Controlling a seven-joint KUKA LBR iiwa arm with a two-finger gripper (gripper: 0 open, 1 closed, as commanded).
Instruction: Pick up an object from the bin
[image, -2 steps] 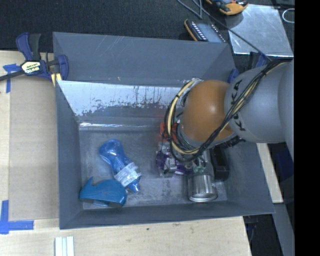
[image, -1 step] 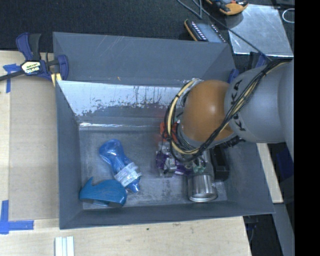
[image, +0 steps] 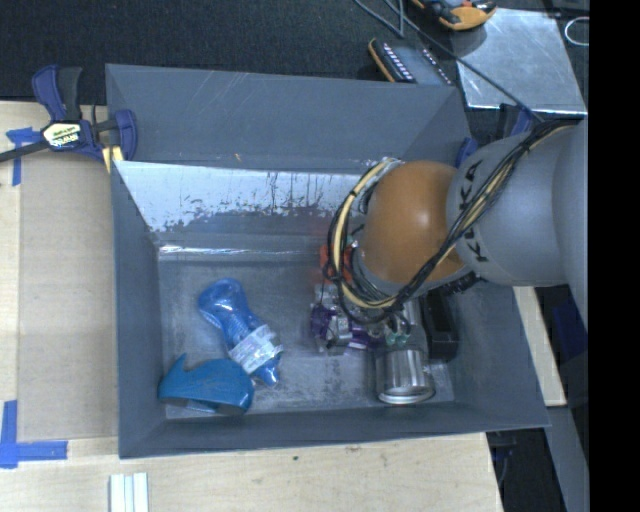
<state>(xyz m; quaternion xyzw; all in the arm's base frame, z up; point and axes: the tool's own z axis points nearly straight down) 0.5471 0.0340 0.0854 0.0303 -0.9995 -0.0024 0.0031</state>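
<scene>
The hand (image: 352, 322) sits low in the bin (image: 135, 330), right of middle, under the arm's orange cover (image: 410, 215); whether it is apart or together cannot be told. A small purple thing (image: 322, 325) lies at its left edge and a silver metal can (image: 403, 375) just below it (touching or not is unclear). Dark letters on the arm (image: 530, 220) read KUKA. A crumpled blue bottle (image: 235, 320) lies well to the left.
</scene>
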